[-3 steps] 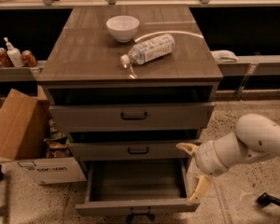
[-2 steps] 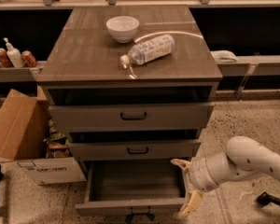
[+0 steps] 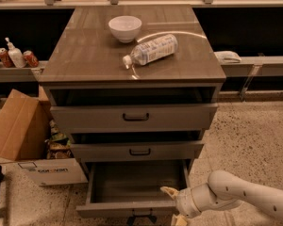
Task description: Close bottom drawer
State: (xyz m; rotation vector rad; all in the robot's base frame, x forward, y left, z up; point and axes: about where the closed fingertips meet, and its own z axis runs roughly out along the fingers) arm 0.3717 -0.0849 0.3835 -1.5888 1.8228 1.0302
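A three-drawer cabinet stands on a speckled floor [image 3: 254, 140], its bottom drawer [image 3: 132, 182] pulled out furthest of the three, showing a plain grey inside with nothing visible in it. The drawer's narrow wood-look front runs along the lower edge of the view, and its small black handle [image 3: 141, 217] shows just beneath it.

The robot's white arm [image 3: 247, 199] reaches in from the lower right. Its pincer [image 3: 174, 206] sits at the right end of the drawer's front, its two pale fingers spread apart: the upper fingertip [image 3: 168, 190] pokes over the front edge towards the drawer's inside, while the lower one sits in front of the panel at the bottom of the view. Whether either finger touches the wood cannot be told.

Above, the middle drawer [image 3: 139, 150] and the wider top drawer [image 3: 132, 117] also stand partly out, with a dark gap over each.

On the worktop [image 3: 85, 55] rest a white bowl [image 3: 125, 27] near the back and a clear plastic bottle [image 3: 153, 49] lying on its side just beside it, its cap pointing towards the front.

Left of the cabinet, an open cardboard box [image 3: 19, 126] leans over a white printed carton [image 3: 52, 171]. On a ledge behind stand two red cans [image 3: 30, 58] and a white pump bottle [image 3: 15, 55] between them. A white object [image 3: 226, 56] lies on the ledge to the right.
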